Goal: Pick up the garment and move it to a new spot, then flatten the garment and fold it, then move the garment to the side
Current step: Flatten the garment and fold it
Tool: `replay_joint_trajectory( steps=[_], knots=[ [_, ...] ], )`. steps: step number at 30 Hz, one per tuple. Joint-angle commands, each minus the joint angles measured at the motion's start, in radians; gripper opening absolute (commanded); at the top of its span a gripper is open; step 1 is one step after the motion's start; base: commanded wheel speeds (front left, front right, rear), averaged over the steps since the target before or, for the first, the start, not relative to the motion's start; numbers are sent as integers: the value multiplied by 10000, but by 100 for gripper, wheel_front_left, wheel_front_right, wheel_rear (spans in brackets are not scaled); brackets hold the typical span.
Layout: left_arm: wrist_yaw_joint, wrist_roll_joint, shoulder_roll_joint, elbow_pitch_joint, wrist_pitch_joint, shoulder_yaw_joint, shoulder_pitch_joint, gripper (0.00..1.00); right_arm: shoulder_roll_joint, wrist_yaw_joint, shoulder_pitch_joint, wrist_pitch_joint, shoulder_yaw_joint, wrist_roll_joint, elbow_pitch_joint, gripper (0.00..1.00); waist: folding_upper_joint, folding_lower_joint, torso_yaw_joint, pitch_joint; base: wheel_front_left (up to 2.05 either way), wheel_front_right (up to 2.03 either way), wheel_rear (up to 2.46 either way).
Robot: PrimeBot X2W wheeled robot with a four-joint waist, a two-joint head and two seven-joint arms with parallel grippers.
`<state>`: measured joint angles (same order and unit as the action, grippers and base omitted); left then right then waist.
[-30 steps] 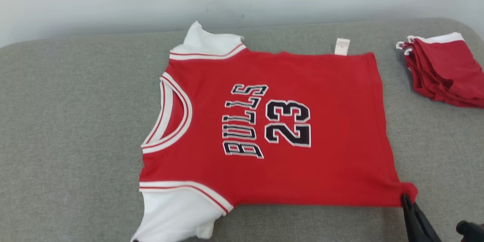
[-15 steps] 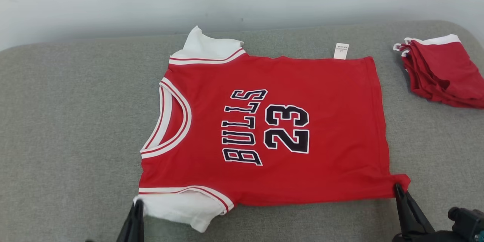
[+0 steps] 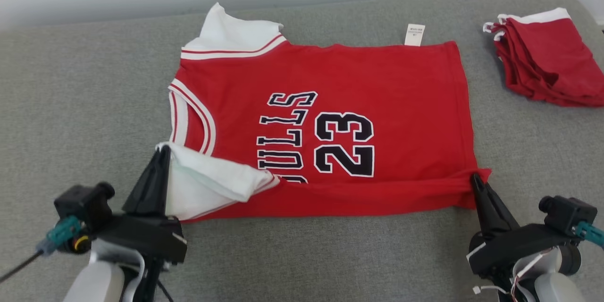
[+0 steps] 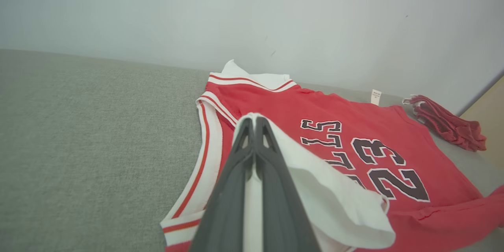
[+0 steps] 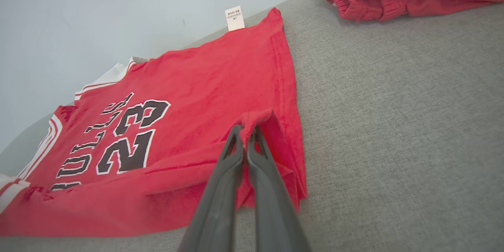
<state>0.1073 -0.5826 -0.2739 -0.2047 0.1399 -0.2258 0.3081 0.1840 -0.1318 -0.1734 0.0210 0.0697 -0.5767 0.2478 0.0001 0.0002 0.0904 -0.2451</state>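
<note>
**Near edge lifted: the first fold has begun**

The red short-sleeved jersey with white sleeves and black "BULLS 23" lettering (image 3: 330, 80) lies spread front-up across the middle of the grey upholstered cushion (image 3: 71, 104), neck towards my left. A second ago its whole near edge lay flat and the lettering read clear. Now that edge is raised and turned over towards the far side, and the near white sleeve (image 3: 207, 184) is draped over the bottom of the "B".

My left gripper (image 3: 163, 151) is clamped on the tip of that sleeve. My right gripper (image 3: 474, 179) is pinched tight on the near red hem corner, as it was a second ago. My head has also tipped, so the overall shift in the picture is not the cloth moving.

I judge that flattening is done and the lengthwise fold is under way. Both corners need to travel evenly towards the far edge, where the small white label (image 3: 414, 34) sticks out.

The folded pile of red cloth (image 3: 542, 61) sits well apart on my right.
</note>
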Motion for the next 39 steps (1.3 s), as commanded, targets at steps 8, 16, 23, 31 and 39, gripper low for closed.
replay_joint_trajectory(
  steps=[8,16,23,31,39],
  knots=[
    [198,-60,-180,-2079,380,-408,1796,0,116,28,-1052,310,117,-168,1011,0,-1,-2,432,-430,0,0,0],
    [221,-5,-162,-3347,953,-722,2300,100,377,28,-1264,909,415,107,1561,100,-1,-2,388,-233,0,0,0],
    [234,-286,-181,-3405,1227,-539,1613,100,652,28,-669,1317,520,220,1726,100,-1,-2,137,142,0,0,0],
    [224,-187,-124,-3192,1267,-900,279,100,591,28,-440,1432,646,672,1963,100,-1,-2,-8,204,0,0,0],
    [204,-237,56,-3643,1246,-957,471,100,410,28,-895,1211,834,1005,2531,100,-1,-2,-40,-6,0,0,0]
  ],
)
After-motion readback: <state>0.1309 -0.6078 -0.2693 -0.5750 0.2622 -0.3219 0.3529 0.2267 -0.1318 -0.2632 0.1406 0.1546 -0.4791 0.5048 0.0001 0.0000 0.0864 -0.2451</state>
